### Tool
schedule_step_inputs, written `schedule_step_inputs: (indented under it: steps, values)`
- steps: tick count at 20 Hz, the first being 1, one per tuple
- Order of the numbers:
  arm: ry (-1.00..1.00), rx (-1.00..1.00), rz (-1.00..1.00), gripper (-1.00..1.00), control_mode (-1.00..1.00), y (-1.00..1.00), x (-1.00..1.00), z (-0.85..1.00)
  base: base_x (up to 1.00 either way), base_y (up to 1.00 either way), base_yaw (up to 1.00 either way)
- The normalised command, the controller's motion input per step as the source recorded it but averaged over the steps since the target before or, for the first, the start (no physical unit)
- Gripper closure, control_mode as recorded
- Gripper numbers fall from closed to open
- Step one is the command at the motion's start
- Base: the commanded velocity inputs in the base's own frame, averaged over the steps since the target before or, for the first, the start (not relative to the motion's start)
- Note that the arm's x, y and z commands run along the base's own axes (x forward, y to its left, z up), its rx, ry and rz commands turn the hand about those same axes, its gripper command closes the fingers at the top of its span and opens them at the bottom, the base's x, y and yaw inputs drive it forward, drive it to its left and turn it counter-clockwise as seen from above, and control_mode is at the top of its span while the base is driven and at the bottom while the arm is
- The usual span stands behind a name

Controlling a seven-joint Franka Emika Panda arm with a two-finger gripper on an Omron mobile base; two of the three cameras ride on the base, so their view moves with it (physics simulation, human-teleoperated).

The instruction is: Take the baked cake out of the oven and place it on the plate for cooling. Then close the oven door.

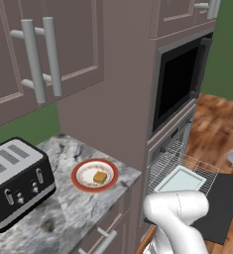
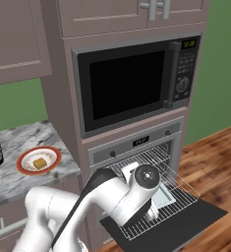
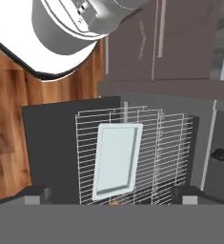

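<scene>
The gripper (image 3: 111,200) shows just its two dark tips, cut off by the picture's lower edge; its jaws stand spread wide and hold nothing; the arm's white body hides part of the pulled-out wire rack (image 2: 178,189); the baked cake (image 1: 100,177) sits on the plate (image 1: 78,174) on the counter (image 1: 63,218); the oven door (image 1: 224,206) lies fully open; the pale baking tray (image 3: 116,159) rests on the rack.

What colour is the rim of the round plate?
Orange-red rim, clearest in the left base view.
</scene>
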Motion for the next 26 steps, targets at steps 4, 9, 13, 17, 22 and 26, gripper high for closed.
schedule_step_inputs:
  steps: [4, 9, 13, 17, 22, 26]
  values:
    - [0.0, 0.0, 0.0, -1.0, -1.0, -0.05, 0.41, -0.52, 0.0, 0.0, 0.0]
    - [0.0, 0.0, 0.0, 1.0, -1.0, -0.13, 0.31, -0.47, 0.0, 0.0, 0.0]
    - [0.03, 0.0, 0.0, 1.0, -1.0, -0.27, 0.18, -0.36, 0.0, 0.0, 0.0]
    - [0.01, 0.0, 0.0, 1.0, -1.0, -0.38, 0.12, -0.32, 0.0, 0.0, 0.0]
    - [0.06, 0.0, 0.0, 1.0, -1.0, -0.39, 0.17, -0.29, 0.0, 0.0, 0.0]
    - [0.08, 0.04, 0.0, 1.0, -1.0, -0.36, 0.21, -0.3, 0.0, 0.0, 0.0]
